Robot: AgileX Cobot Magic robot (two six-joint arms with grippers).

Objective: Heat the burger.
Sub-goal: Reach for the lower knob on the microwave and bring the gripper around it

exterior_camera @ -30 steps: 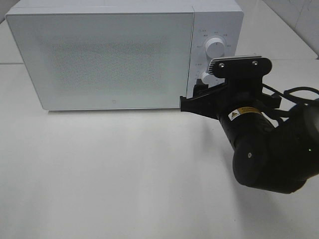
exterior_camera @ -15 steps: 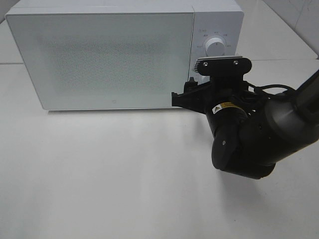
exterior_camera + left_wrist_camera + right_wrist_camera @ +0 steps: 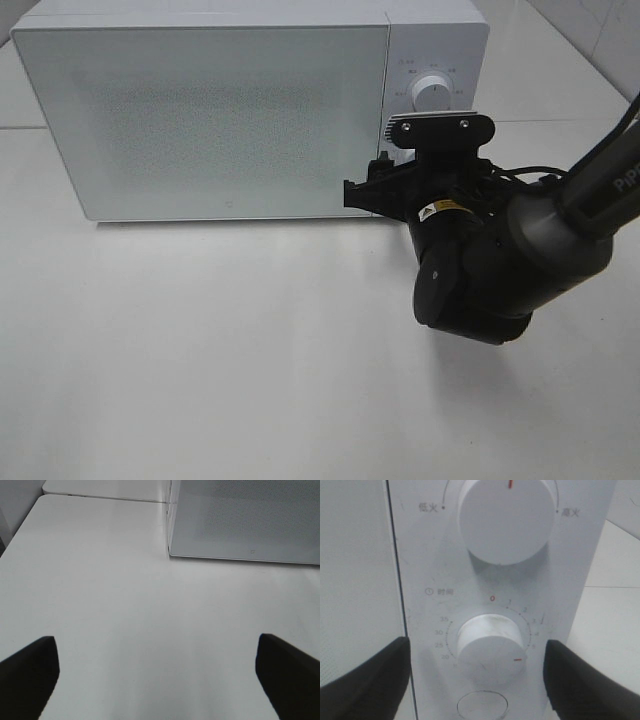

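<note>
The burger is out of view. The white microwave (image 3: 220, 110) stands at the back of the table with its door shut. My right gripper (image 3: 385, 182) is up against the control panel, open. In the right wrist view its fingertips (image 3: 367, 680) stand on either side of the lower timer knob (image 3: 489, 644), apart from it. That knob's red mark points to the lower right of its dial. The upper power knob (image 3: 432, 92) is free. My left gripper (image 3: 157, 680) is open over bare table, short of the microwave's near left corner (image 3: 170, 555).
A round button (image 3: 482, 706) sits under the timer knob. The white table (image 3: 200, 350) stretches in front of the microwave, and a seam to a second table (image 3: 100, 496) runs behind its left side. The right arm's dark bulk (image 3: 480, 270) fills the table's right.
The right arm has swung left and closer to the control panel, so its gripper now covers the lower knob in the high view. Both grippers have stayed open.
</note>
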